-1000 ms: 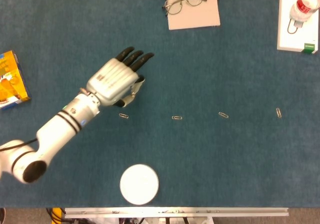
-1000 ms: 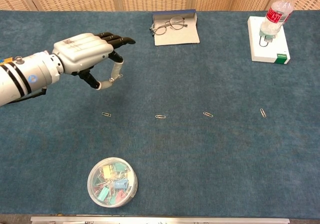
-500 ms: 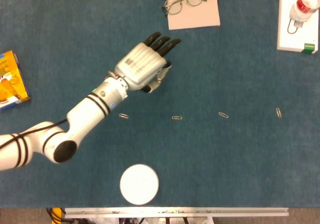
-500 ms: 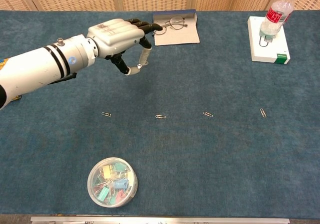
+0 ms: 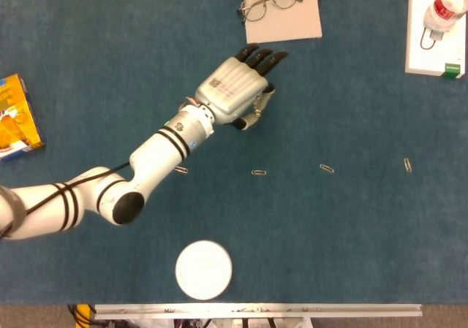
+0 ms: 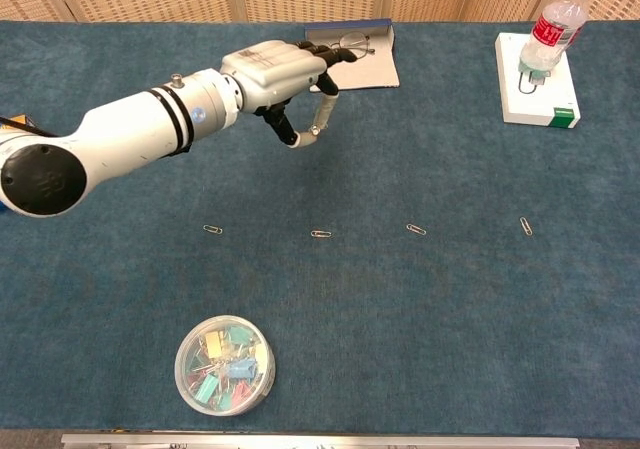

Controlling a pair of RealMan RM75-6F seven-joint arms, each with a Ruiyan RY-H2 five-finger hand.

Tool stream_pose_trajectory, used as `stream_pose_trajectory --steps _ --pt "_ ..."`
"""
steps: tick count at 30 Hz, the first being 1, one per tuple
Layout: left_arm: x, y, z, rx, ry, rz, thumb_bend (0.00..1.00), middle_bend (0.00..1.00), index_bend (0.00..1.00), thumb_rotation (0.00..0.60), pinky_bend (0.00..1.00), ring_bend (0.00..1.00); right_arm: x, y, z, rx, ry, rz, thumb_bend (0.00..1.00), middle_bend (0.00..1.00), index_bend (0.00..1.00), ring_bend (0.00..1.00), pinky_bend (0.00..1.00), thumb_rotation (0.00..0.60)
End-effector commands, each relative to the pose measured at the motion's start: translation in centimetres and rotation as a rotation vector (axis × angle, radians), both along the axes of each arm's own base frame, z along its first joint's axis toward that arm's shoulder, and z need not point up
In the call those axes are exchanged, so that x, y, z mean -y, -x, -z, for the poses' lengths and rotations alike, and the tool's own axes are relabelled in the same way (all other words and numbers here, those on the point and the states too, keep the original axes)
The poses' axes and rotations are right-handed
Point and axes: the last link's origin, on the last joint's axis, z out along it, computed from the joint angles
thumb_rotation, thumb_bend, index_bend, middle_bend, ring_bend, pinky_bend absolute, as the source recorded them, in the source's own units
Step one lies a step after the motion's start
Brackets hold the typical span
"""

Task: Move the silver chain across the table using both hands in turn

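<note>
Left robot hand [image 5: 238, 94], thumb and forefinger pinching a small metal object, hovers over the surface [image 5: 351, 240]; four paper clips [image 5: 259, 172] lie nearer the robot, aligned left to right; right robot hand unseen.

No text, brand or number can be read; print on the orange box [image 5: 14, 116] and bottle label [image 6: 548, 31] is too blurred.

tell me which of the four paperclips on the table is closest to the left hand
The second paperclip from the left, lying just below the left hand. The leftmost one lies under the forearm, further from the hand, and the other two lie off to the right.
</note>
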Motion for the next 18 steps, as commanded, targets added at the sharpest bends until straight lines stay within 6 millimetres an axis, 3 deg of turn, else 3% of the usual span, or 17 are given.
stream_pose_trajectory --steps 1,12,15,18 --pt "-0.1 -0.6 0.4 0.018 0.012 -0.004 0.33 0.00 0.56 0.600 0.00 0.00 0.0 0.3 0.0 0.005 0.003 0.008 0.34 0.20 0.30 0.12 0.32 0.600" --pt "-0.5 -3.0 2.0 0.061 0.039 0.007 0.33 0.00 0.56 0.600 0.00 0.00 -0.3 0.7 -0.4 0.005 0.011 0.015 0.34 0.20 0.30 0.12 0.32 0.600" --pt "-0.6 -3.3 2.3 0.066 0.040 0.006 0.33 0.00 0.45 0.600 0.00 0.00 -0.3 0.7 -0.4 0.005 0.013 0.016 0.34 0.20 0.30 0.12 0.32 0.600" --pt "-0.8 -3.4 2.5 0.069 0.038 0.001 0.33 0.00 0.22 0.600 0.00 0.00 -0.4 0.7 -0.4 0.006 0.012 0.018 0.34 0.20 0.30 0.12 0.32 0.600"
